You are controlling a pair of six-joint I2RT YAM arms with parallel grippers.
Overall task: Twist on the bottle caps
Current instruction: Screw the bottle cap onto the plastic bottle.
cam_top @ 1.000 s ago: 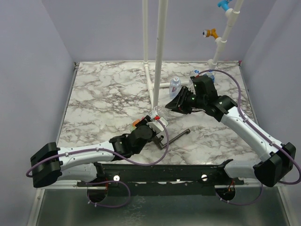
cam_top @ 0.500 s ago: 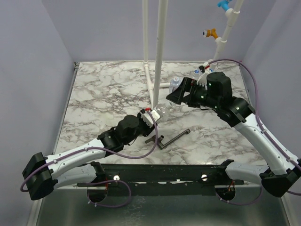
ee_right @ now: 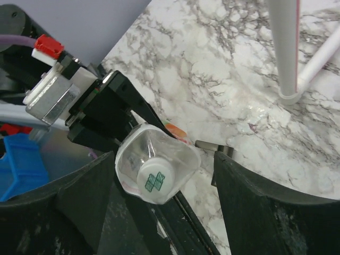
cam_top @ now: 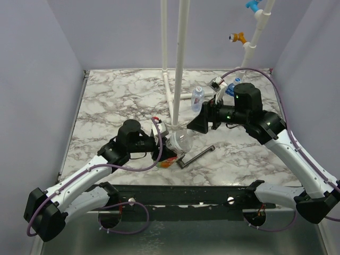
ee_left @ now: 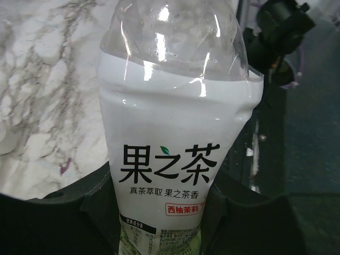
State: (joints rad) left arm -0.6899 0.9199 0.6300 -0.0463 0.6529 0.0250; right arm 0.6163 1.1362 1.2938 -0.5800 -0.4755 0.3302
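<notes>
My left gripper (cam_top: pixel 161 147) is shut on a clear bottle (cam_top: pixel 179 142) with a white, green and orange label. It holds the bottle tilted above the table's front, top towards my right gripper. In the left wrist view the bottle (ee_left: pixel 175 122) fills the frame between my gripper's (ee_left: pixel 162 223) fingers. A white cap with green print (ee_right: pixel 155 179) sits on its neck. My right gripper (cam_top: pixel 198 124) is open and faces the cap a short way off, not touching it. In the right wrist view the bottle (ee_right: pixel 180 156) lies between the spread fingers of my gripper (ee_right: pixel 162 175).
Two small bottles stand at the back, one (cam_top: pixel 197 96) by the pipes and one (cam_top: pixel 234 85) behind my right arm. Tall white pipes (cam_top: pixel 180 58) rise mid-table. A black T-shaped tool (cam_top: pixel 195 156) lies near the front edge.
My left arm has lifted and tilted the bottle towards the front, swinging its wrist leftwards. My right gripper has risen and now faces the bottle's cap.
</notes>
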